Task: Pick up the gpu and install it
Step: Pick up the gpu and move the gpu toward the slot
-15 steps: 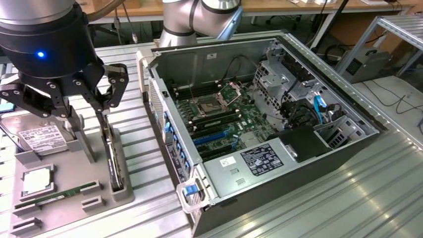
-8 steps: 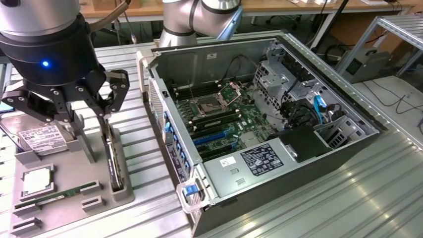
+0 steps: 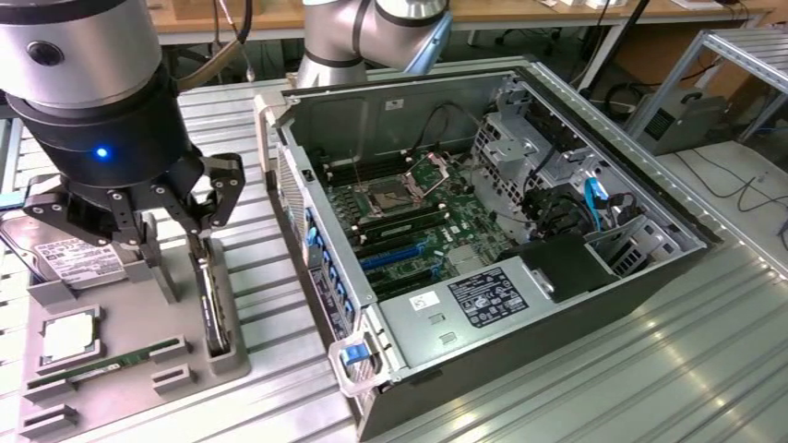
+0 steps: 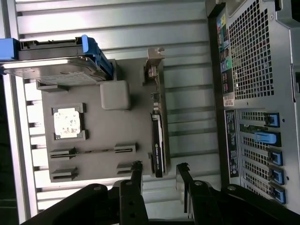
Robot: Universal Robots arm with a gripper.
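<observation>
The gpu (image 3: 213, 300) is a thin black card standing on edge in a slot along the side of the grey parts tray (image 3: 124, 318) nearest the computer case. In the wrist view the gpu (image 4: 158, 136) runs lengthwise, with its silver bracket (image 4: 153, 65) at the far end. My gripper (image 3: 176, 258) hangs low over the tray beside the card. In the wrist view my gripper (image 4: 159, 171) is open, one black finger on each side of the card's near end, with a gap showing on both sides. Nothing is held.
The tray (image 4: 117, 126) also holds a silver hard drive (image 3: 74, 258), a CPU (image 3: 68, 337) and a green RAM stick (image 3: 105, 365). The open computer case (image 3: 591, 305) lies at the exterior view's right, motherboard with blue slots (image 3: 394, 258) exposed. Its perforated rear panel (image 4: 255, 56) is close by.
</observation>
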